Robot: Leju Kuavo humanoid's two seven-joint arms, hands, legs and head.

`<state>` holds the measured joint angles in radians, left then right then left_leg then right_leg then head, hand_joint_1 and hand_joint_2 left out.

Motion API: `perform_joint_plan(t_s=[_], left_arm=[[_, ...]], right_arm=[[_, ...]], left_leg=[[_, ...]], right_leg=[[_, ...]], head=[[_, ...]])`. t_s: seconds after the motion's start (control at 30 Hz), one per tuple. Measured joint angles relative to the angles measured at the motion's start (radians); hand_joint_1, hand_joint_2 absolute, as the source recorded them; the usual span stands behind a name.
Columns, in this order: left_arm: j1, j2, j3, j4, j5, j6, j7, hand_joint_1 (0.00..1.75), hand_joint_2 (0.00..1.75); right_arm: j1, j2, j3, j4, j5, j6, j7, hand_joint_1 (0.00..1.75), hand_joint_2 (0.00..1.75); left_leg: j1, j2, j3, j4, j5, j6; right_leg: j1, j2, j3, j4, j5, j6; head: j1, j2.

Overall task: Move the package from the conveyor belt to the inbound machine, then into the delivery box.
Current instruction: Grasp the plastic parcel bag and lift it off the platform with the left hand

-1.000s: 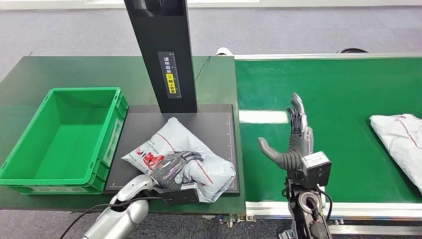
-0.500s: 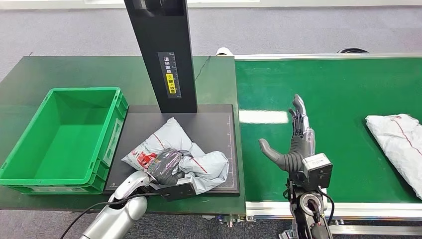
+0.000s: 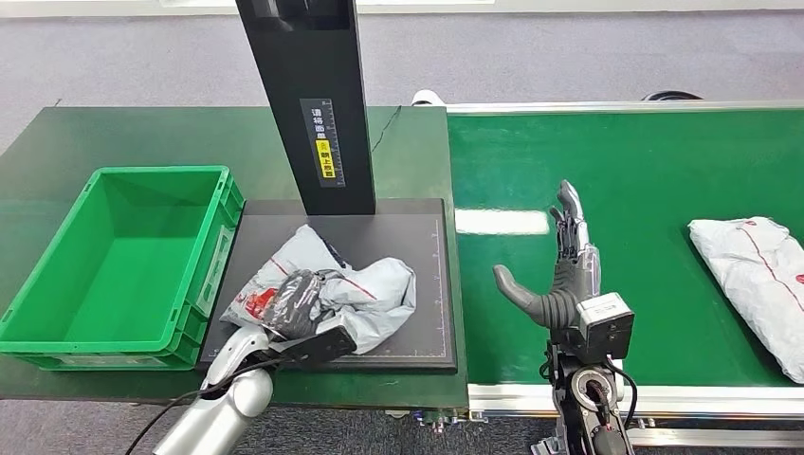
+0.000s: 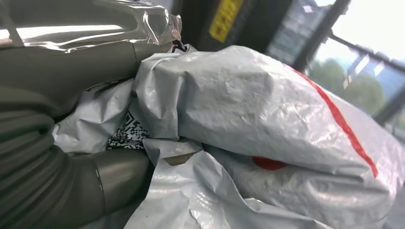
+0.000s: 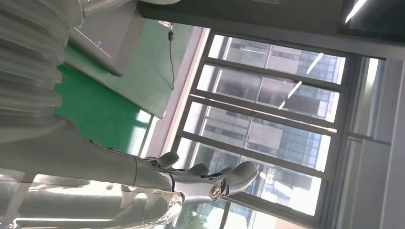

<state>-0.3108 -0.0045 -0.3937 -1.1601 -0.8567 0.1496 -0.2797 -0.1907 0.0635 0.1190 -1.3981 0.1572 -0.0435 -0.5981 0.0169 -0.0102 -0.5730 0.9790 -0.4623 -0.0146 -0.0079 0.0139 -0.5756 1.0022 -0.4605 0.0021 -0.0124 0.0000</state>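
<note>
Left hand (image 3: 292,301): grips crumpled package (image 3: 365,289) on inbound machine (image 3: 417,248). Right hand (image 3: 561,275): spread, empty. Advice: lift clear before swinging toward delivery box (image 3: 57,322) beside it.

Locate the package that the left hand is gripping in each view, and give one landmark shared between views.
Head view: the package lies crumpled on the black scanner plate, with the left hand gripping its near end.
Left wrist view: the package spreads across most of the picture, right against the hand.
Right wrist view: not in it.
Shared landmark: the yellow label on the black post, also in the left wrist view.
</note>
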Motion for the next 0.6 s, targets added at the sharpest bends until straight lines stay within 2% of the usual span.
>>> perform_joint_plan(t_s=[0.2, 0.37, 0.6], left_arm=[[0.012, -0.007, 0.055, -0.043, 0.063, 0.171, -0.093, 1.75, 1.75], [0.018, -0.01, 0.074, -0.062, 0.07, 0.241, -0.138, 1.75, 1.75], [0.035, -0.023, 0.094, -0.128, 0.131, 0.499, -0.287, 1.75, 1.75]], right_arm=[[-0.001, 0.0, 0.0, 0.0, -0.004, 0.0, 0.001, 0.0, 1.75], [-0.002, 0.0, 0.0, 0.0, -0.008, 0.0, 0.001, 0.0, 1.75], [-0.013, -0.001, 0.003, 0.009, -0.029, -0.015, -0.004, 0.0, 1.75]], left_leg=[[0.0, 0.0, -0.002, 0.0, 0.0, 0.0], [0.0, -0.001, -0.003, 0.0, 0.0, 0.0], [0.0, -0.001, -0.003, 0.0, 0.0, 0.0]], right_leg=[[0.0, 0.0, -0.001, 0.0, 0.0, 0.0], [0.0, 0.0, -0.002, 0.0, 0.0, 0.0], [0.0, 0.0, -0.002, 0.0, 0.0, 0.0]], head=[[0.0, 0.0], [0.0, 0.0], [0.0, 0.0]])
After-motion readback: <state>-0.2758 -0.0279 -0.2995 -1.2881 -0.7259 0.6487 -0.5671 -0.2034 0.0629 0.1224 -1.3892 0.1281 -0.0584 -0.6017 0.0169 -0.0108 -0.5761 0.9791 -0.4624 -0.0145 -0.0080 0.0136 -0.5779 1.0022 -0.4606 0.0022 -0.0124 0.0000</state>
